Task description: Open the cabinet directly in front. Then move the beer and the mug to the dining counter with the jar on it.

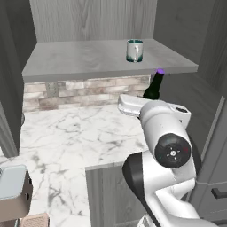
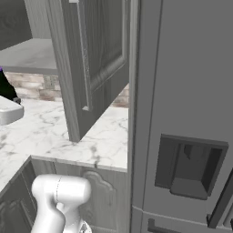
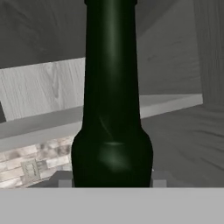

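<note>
Below the open cabinet shelf (image 1: pixel 88 60), the slim dark glass beer bottle with a purple cap (image 1: pixel 154 86) stands upright in the air, off the shelf and above the small marble worktop (image 1: pixel 66 133). In the hand view its body sits dead centre between the two finger tips, long axis vertical, square across the jaws; the gripper (image 3: pixel 112 179) looks closed on the bottle's lower body, and I judge it held. Silvery-grey cylindrical mug with a teal rim (image 1: pixel 134 50) sits upright on the shelf near its front edge, up and left of the bottle, well apart. Grey wood-grain cabinet door (image 2: pixel 91 59) is swung open on the right. Next call: carry the bottle out toward the dining counter, keeping it upright.
</note>
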Controlling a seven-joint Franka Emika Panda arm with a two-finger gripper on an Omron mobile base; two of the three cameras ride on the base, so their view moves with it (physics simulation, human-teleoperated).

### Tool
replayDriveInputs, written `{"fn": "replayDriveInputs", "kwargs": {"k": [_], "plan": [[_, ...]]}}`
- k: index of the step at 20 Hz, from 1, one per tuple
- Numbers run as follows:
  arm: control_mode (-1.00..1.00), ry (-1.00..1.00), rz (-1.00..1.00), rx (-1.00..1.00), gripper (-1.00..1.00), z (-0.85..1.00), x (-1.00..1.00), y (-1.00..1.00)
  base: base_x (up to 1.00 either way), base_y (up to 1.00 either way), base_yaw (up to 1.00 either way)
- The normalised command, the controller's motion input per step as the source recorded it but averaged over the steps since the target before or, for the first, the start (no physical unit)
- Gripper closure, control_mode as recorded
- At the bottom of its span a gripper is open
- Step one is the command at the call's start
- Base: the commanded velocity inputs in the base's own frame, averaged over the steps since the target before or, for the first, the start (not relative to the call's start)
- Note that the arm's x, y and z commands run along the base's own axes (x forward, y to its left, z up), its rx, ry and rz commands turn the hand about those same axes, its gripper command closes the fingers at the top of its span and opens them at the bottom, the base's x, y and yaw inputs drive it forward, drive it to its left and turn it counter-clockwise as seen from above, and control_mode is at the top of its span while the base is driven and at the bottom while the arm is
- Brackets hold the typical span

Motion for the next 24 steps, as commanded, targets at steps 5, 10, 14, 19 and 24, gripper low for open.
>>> {"fn": "replayDriveInputs", "kwargs": {"k": [5,10,14,19,24], "plan": [[1.00,0.00,0.00,0.00,1.00,0.00,0.00,0.00,-0.96,-0.01,-0.23],[1.00,0.00,0.00,0.00,1.00,0.00,0.00,0.00,-0.75,-0.24,-0.64],[1.00,0.00,0.00,0.00,1.00,0.00,0.00,0.00,-0.18,-0.06,-0.91],[1.00,0.00,0.00,0.00,1.00,0.00,0.00,0.00,0.00,-0.04,-0.99],[1.00,0.00,0.00,0.00,1.00,0.00,0.00,0.00,0.00,-0.02,-0.99]]}}
